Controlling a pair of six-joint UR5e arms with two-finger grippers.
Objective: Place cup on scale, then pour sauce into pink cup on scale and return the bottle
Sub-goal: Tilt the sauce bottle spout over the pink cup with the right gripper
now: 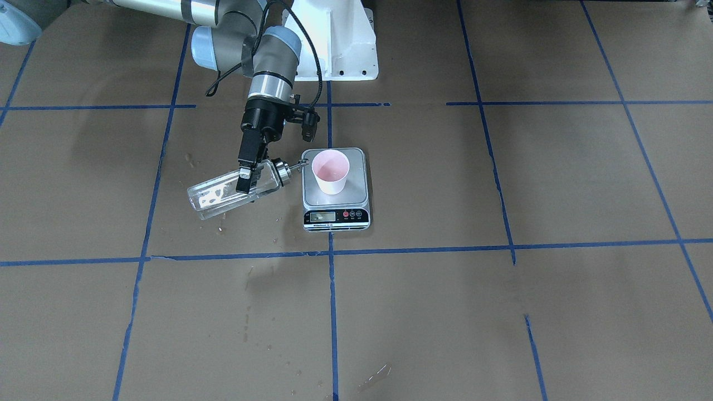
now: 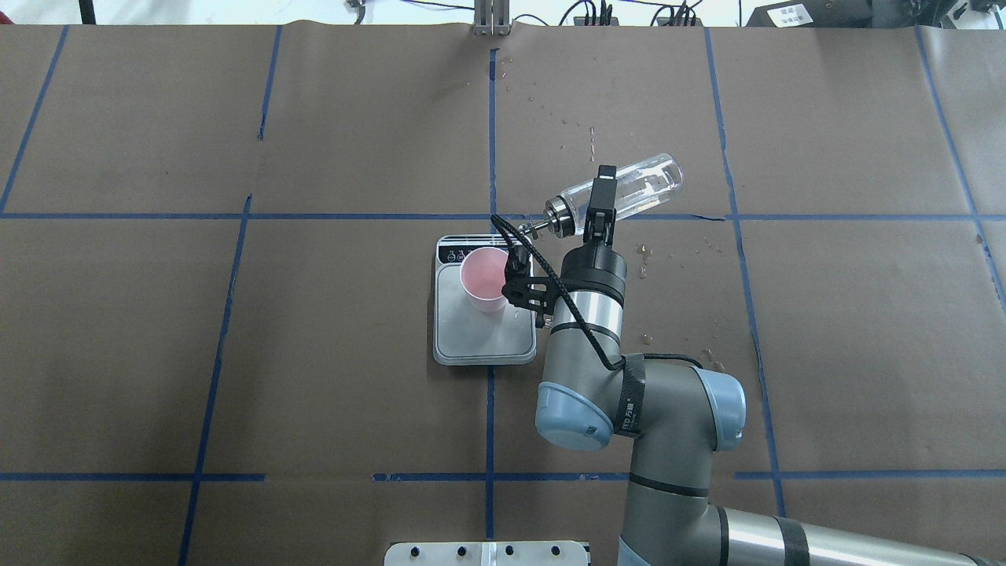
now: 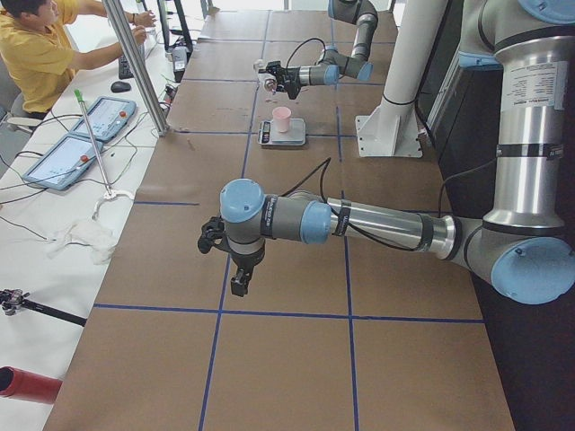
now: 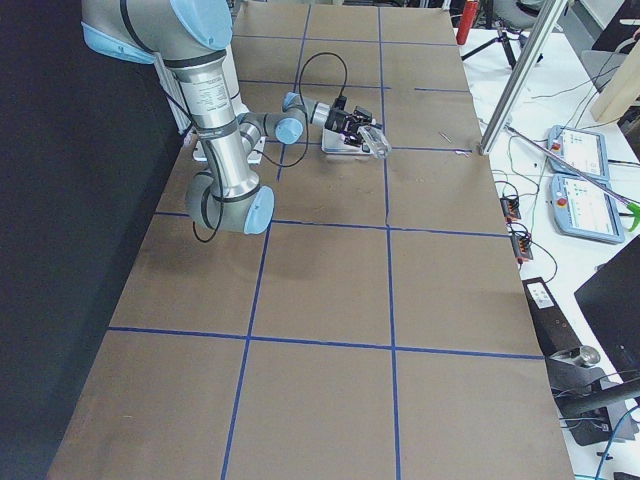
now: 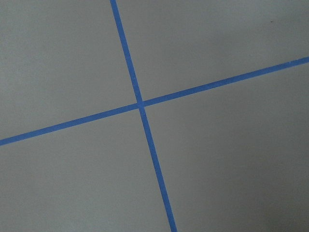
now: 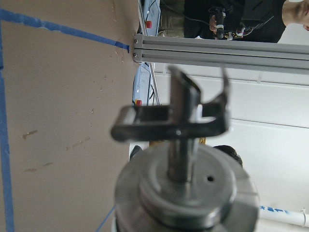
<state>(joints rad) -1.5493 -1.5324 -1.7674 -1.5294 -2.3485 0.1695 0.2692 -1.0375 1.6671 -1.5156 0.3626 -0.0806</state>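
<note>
The pink cup [image 1: 330, 171] stands upright on the silver scale [image 1: 336, 217], near its display end in the overhead view [image 2: 486, 277]. My right gripper [image 1: 245, 179] is shut on the clear glass bottle [image 1: 223, 195] and holds it tipped almost flat above the table. The metal spout [image 1: 301, 163] points at the cup and ends just short of its rim. The right wrist view shows the cap and spout [image 6: 186, 183] close up. I see no stream of sauce. My left gripper [image 3: 238, 285] hangs over bare paper far from the scale; I cannot tell whether it is open or shut.
Brown paper with blue tape lines [image 5: 140, 104] covers the table. Wet spots [image 2: 644, 251] lie near the bottle. The robot's white base [image 1: 340, 39] stands behind the scale. An operator [image 3: 45, 45] and tablets [image 3: 81, 135] are beside the table's far side.
</note>
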